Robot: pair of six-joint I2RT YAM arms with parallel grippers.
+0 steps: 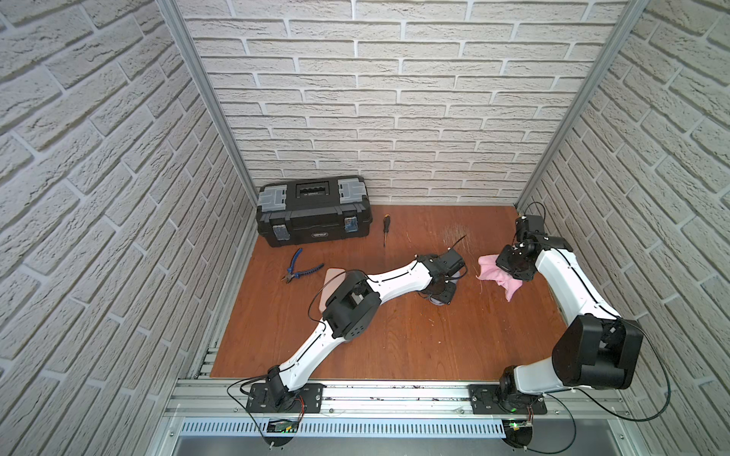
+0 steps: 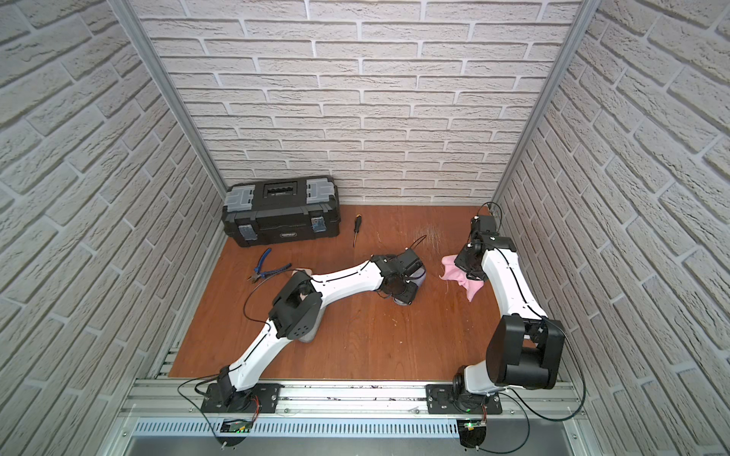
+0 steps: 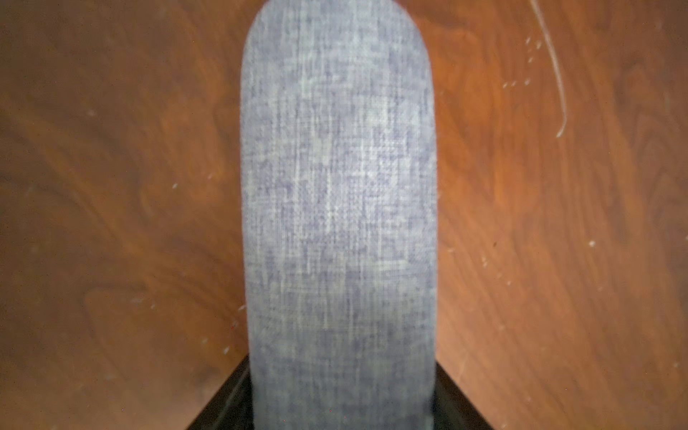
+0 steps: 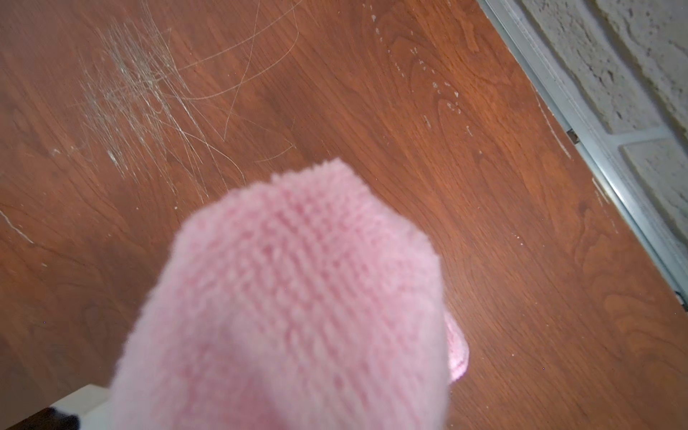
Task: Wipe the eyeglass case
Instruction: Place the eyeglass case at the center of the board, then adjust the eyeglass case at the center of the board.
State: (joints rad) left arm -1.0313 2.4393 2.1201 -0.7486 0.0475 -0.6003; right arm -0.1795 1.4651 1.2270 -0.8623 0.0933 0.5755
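The eyeglass case (image 3: 337,186) is a long grey-blue fabric shell with a rounded end. My left gripper (image 3: 340,409) is shut on it, a black finger (image 3: 227,398) on each long side. In both top views the left gripper (image 1: 442,292) points down at mid-table and hides most of the case (image 2: 420,278). A fluffy pink cloth (image 1: 490,270) hangs from my right gripper (image 1: 509,272), which is shut on it a short way right of the case. In the right wrist view the pink cloth (image 4: 298,298) covers the jaws.
A black toolbox (image 1: 314,209) stands at the back left. A screwdriver (image 1: 386,229) lies to the right of it, and blue-handled pliers (image 1: 300,269) lie in front of it. A beige flat pad (image 1: 333,278) lies under my left elbow. Brick walls (image 1: 632,197) close in on three sides of the wooden table (image 1: 414,347).
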